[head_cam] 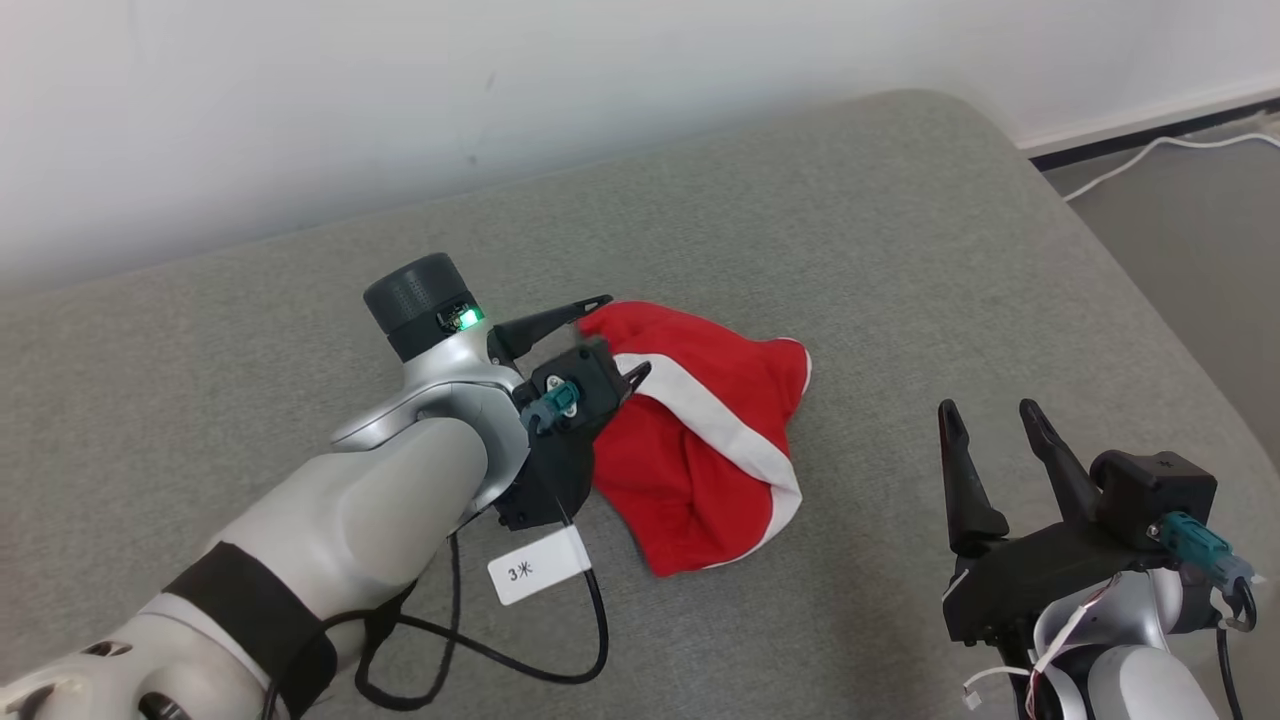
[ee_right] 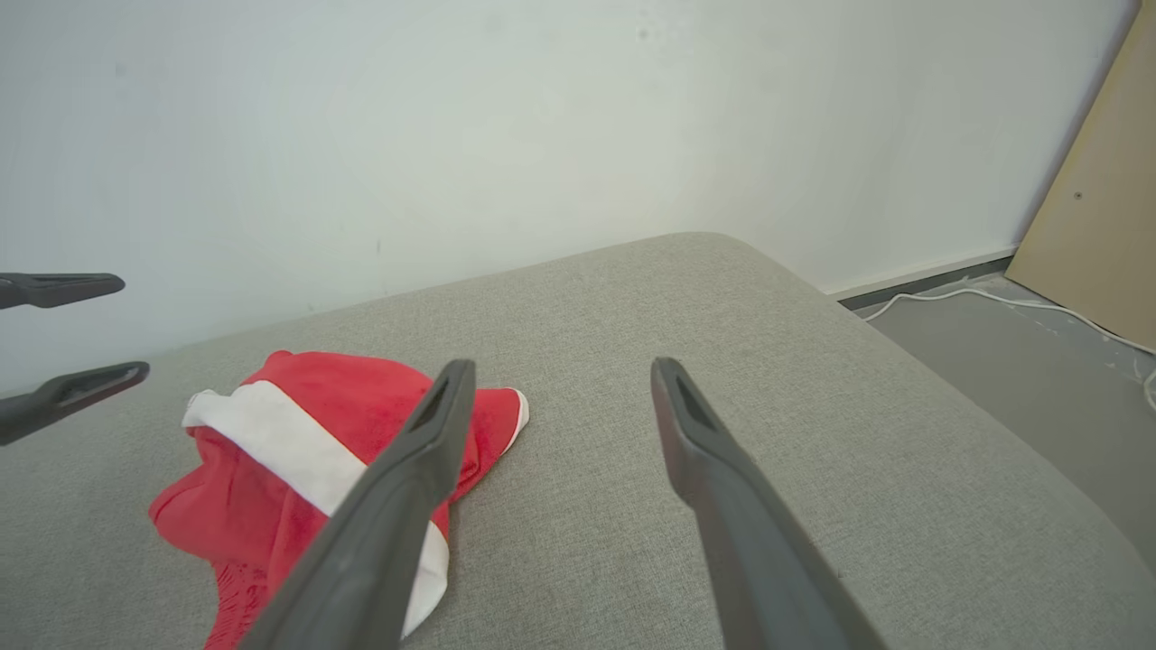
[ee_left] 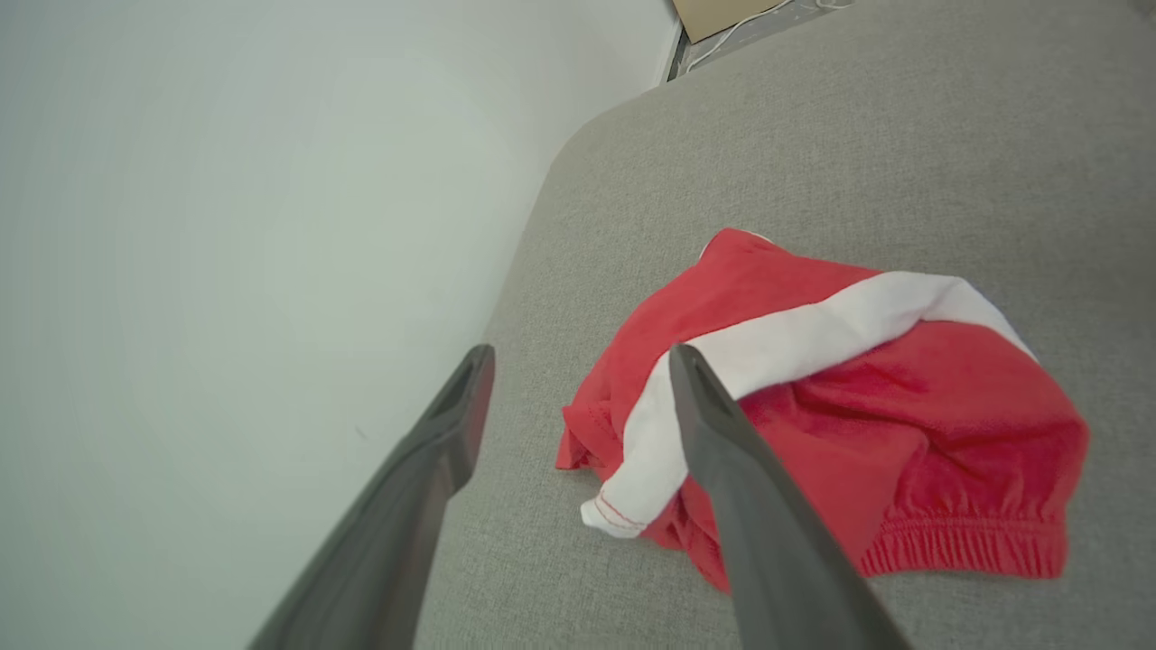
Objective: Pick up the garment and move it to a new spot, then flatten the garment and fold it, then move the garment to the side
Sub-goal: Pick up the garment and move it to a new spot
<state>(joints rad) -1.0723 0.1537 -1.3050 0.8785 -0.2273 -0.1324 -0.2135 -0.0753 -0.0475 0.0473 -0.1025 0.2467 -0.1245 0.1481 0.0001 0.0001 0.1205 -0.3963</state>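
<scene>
Soft, light and limp, the crumpled red shorts (head_cam: 700, 450) want pinching at the elastic waistband (ee_left: 957, 546); left hand (head_cam: 625, 335) and right hand (head_cam: 988, 408) both stand spread, empty.

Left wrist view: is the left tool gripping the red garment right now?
No, the left tool stands open with its fingers apart, and the red garment lies crumpled on the grey cushion.

A grey fabric cushion (head_cam: 900, 250) with a rounded corner meets a plain white wall (head_cam: 400, 100), beside grey floor (head_cam: 1200, 250) with a white cable (head_cam: 1110, 171) and a tan board (ee_right: 1102, 208).
</scene>
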